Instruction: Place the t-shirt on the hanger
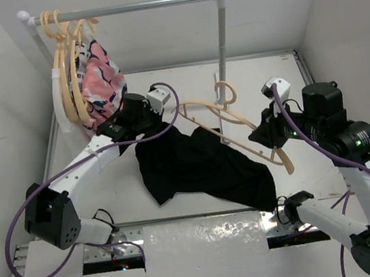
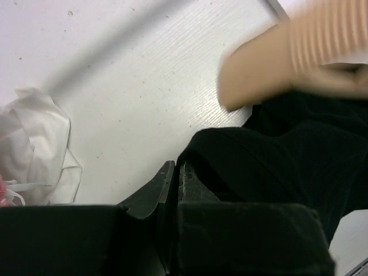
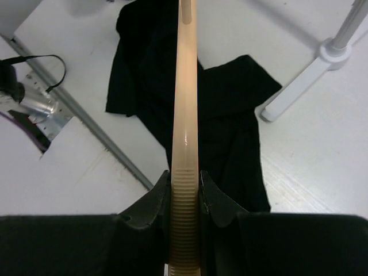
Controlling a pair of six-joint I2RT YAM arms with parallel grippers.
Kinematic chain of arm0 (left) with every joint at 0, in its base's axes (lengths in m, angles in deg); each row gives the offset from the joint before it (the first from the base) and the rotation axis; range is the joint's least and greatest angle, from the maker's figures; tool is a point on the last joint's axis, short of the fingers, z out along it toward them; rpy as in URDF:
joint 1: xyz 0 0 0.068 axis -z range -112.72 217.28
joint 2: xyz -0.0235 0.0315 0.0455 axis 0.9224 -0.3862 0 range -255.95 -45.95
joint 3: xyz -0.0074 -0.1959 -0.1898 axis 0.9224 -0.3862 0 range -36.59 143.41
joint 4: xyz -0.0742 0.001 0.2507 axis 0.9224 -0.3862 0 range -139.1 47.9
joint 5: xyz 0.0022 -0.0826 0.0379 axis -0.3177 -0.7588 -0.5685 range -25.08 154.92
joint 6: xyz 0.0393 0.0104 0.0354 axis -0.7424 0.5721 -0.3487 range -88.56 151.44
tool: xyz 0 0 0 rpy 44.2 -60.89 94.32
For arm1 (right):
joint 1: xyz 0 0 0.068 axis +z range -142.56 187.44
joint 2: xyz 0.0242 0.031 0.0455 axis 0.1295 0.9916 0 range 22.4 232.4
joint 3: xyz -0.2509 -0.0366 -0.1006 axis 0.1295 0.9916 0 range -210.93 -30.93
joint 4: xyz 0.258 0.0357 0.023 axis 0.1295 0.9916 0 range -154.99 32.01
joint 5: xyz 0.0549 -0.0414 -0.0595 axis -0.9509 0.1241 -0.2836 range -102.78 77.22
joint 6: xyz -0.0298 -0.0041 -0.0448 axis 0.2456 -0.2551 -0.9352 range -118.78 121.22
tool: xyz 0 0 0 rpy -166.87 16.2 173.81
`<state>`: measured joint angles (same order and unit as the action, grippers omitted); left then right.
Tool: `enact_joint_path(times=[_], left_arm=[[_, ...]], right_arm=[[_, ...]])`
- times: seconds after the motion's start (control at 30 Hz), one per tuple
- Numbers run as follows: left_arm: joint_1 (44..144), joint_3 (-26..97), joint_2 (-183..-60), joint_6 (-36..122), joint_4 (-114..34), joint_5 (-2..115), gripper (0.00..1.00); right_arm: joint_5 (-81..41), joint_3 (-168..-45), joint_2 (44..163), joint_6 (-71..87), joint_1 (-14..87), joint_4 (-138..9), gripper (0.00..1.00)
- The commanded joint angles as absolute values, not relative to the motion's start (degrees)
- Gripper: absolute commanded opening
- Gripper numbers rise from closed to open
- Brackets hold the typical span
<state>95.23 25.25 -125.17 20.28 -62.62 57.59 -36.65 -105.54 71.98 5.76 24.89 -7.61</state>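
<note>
The black t-shirt [image 1: 203, 167] lies crumpled on the white table, with its upper left corner drawn up to my left gripper [image 1: 164, 122]. In the left wrist view that gripper [image 2: 175, 169] is shut, with the shirt's black cloth [image 2: 276, 161] bunched against its right finger. My right gripper [image 1: 268, 142] is shut on the ribbed end of the pale beige hanger [image 1: 238, 121] and holds it above the shirt, hook [image 1: 225, 91] toward the rack post. In the right wrist view the hanger arm [image 3: 185, 115] runs straight out between the jaws [image 3: 185, 190], over the shirt [image 3: 224, 103]. The hanger's other end [image 2: 287, 57] shows blurred in the left wrist view.
A clothes rack with a metal bar [image 1: 132, 7] stands at the back, its right post [image 1: 221, 44] and foot [image 3: 299, 86] close to the hanger. A bunch of cream hangers [image 1: 69, 72] and a pink patterned garment [image 1: 101, 78] hang at its left. White cloth [image 2: 34, 144] lies left of my left gripper.
</note>
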Motion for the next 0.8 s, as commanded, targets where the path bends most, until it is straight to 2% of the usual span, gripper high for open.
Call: enact_joint_path(times=[0.0, 0.17, 0.3, 0.57, 0.77], left_arm=[[94.88, 30.64, -125.14, 21.86, -63.63, 56.92, 0.0], [94.88, 31.09, -126.02, 21.86, -65.57, 57.27, 0.0], [94.88, 30.91, -125.15, 21.69, -66.01, 55.43, 0.0], [94.88, 30.73, -123.56, 19.66, -67.59, 52.0, 0.0], [94.97, 29.33, -122.86, 18.26, -68.12, 50.5, 0.0]], right_arm=[[-40.55, -107.13, 70.47, 7.9, 25.02, -4.88, 0.0], [-49.83, -102.74, 69.51, 10.97, 25.02, -6.53, 0.0], [-52.15, -103.09, 69.77, 12.12, 24.93, -7.6, 0.0], [-48.02, -97.03, 72.22, 13.97, 25.02, -16.3, 0.0], [-40.55, -101.85, 76.09, 8.7, 25.02, -11.47, 0.0]])
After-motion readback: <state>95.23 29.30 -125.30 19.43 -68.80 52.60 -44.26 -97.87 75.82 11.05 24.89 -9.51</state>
